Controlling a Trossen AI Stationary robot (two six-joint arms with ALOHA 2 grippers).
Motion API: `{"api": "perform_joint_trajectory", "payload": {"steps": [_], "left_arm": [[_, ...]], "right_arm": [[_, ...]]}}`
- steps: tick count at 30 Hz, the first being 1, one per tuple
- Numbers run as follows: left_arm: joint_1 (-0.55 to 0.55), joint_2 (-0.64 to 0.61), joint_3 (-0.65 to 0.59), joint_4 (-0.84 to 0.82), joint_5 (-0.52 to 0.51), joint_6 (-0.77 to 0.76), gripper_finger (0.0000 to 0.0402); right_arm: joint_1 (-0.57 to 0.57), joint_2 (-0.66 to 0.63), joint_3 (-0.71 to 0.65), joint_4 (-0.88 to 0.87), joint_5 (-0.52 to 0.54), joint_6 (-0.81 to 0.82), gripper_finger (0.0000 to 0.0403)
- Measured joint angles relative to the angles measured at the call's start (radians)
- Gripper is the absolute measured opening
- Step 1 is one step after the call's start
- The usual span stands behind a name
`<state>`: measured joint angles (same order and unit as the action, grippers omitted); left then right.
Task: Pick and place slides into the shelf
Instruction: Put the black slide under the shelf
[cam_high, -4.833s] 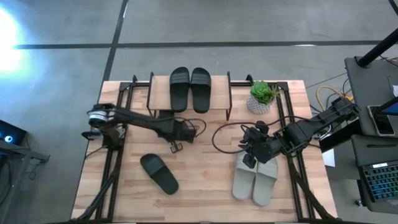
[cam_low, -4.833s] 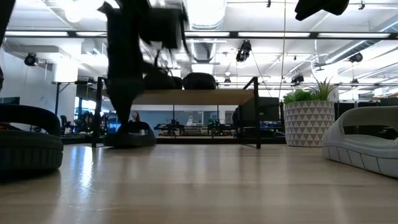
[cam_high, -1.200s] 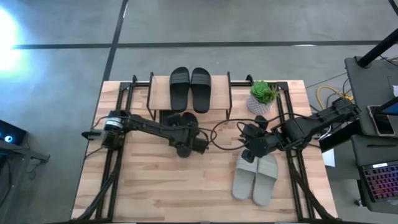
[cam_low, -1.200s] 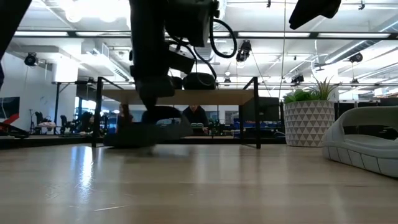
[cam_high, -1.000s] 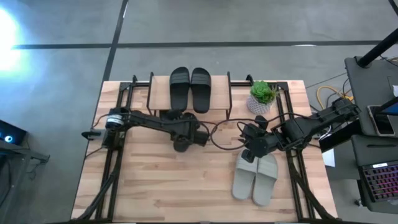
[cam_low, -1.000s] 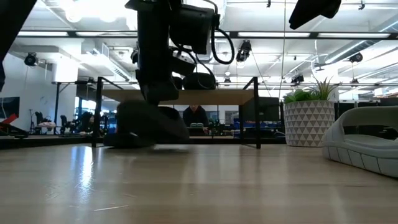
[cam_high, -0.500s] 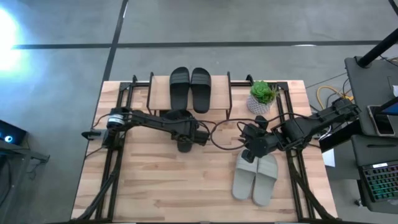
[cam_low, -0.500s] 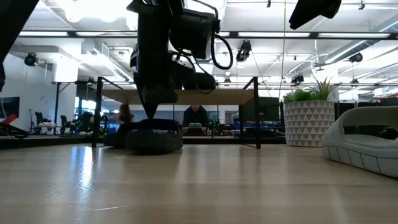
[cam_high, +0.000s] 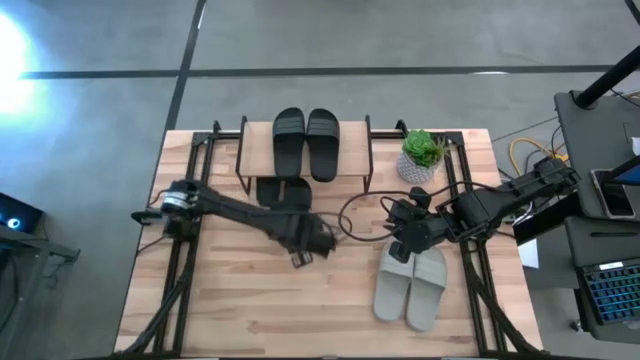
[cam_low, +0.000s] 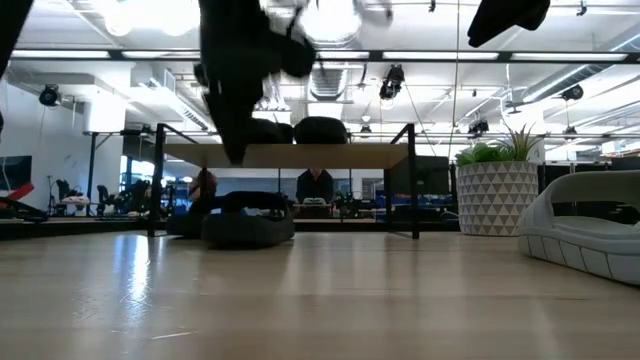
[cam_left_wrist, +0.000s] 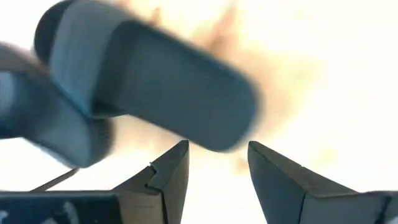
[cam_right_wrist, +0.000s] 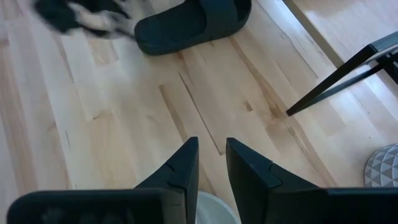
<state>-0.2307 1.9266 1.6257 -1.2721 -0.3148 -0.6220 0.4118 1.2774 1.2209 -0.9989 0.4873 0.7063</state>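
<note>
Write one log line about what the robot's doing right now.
left hand: open, empty, above table | black slide: under shelf | right hand: open, over grey slides

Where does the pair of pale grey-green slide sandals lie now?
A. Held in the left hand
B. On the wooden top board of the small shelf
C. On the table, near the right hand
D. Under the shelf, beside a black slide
C: the pale grey-green slide sandals lie side by side on the light wooden table, just in front of the right hand; only black slides are at the shelf.
</note>
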Motion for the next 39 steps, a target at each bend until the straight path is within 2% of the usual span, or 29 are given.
{"api": "perform_joint_trajectory", "payload": {"steps": [2, 5, 8, 10, 15, 17, 22, 32, 39], "left_arm": [[-0.045, -0.016, 0.026, 0.02, 0.048, 0.027, 0.015], [-0.088, -0.025, 0.037, 0.064, 0.184, 0.09, 0.0146], [-0.107, -0.012, 0.014, 0.1, 0.306, 0.158, 0.0129], [-0.11, -0.01, -0.017, 0.113, 0.337, 0.19, 0.0111], [-0.106, -0.014, -0.062, 0.168, 0.28, 0.244, 0.0028], [-0.099, -0.022, -0.062, 0.215, 0.249, 0.271, 0.0009], [-0.089, -0.026, -0.08, 0.339, 0.229, 0.333, 0.0001], [-0.054, -0.026, -0.196, 0.325, 0.235, 0.371, 0.0], [-0.013, -0.026, -0.259, 0.405, 0.222, 0.377, 0.0]], "right_arm": [[0.0, 0.0, 0.0, 0.0, 0.001, 0.0, 0.0073], [0.0, 0.0, 0.0, 0.0, 0.005, 0.0, 0.0073], [0.0, 0.0, 0.0, 0.0, 0.009, 0.0, 0.0073], [0.0, 0.0, 0.0, 0.0, 0.009, 0.0, 0.0073], [0.0, 0.0, 0.0, 0.003, 0.01, 0.051, 0.0073], [0.0, 0.0, 0.0, 0.003, 0.01, 0.062, 0.0073], [0.0, 0.0, 0.0, 0.003, 0.002, 0.102, 0.0073], [0.044, 0.0, 0.0, 0.003, 0.005, 0.106, 0.0072], [0.053, 0.0, 0.0, 0.003, 0.009, 0.106, 0.0072]]}}
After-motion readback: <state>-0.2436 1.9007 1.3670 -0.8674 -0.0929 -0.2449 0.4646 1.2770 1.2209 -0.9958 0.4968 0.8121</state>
